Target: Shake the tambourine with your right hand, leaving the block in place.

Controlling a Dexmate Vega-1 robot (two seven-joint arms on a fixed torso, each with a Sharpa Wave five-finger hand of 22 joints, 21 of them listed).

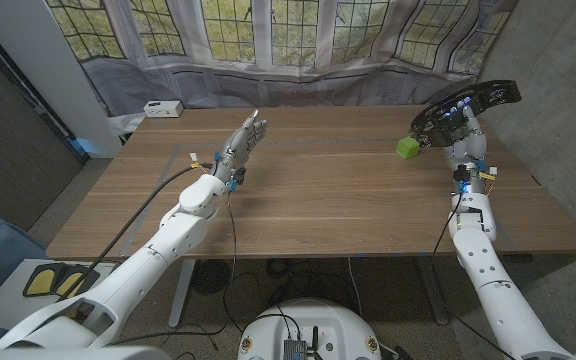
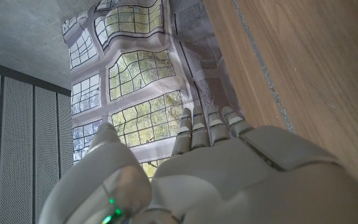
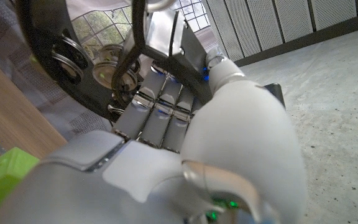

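- Table (image 1: 308, 200) is plain wood, with a printed window backdrop (image 1: 298, 35) hanging behind it.
- Right hand (image 1: 465, 135) grips the black tambourine (image 1: 468, 103), held up off the table over the far right corner; the rim's far end is blurry.
- Left hand (image 1: 240, 148) holds nothing, fingers straight and apart, out over the middle-left of the table.
- Small white box (image 1: 161, 108) sits on the far left corner.
- Green block (image 1: 406, 147) rests on the table just beside the tambourine, nothing on top of it.
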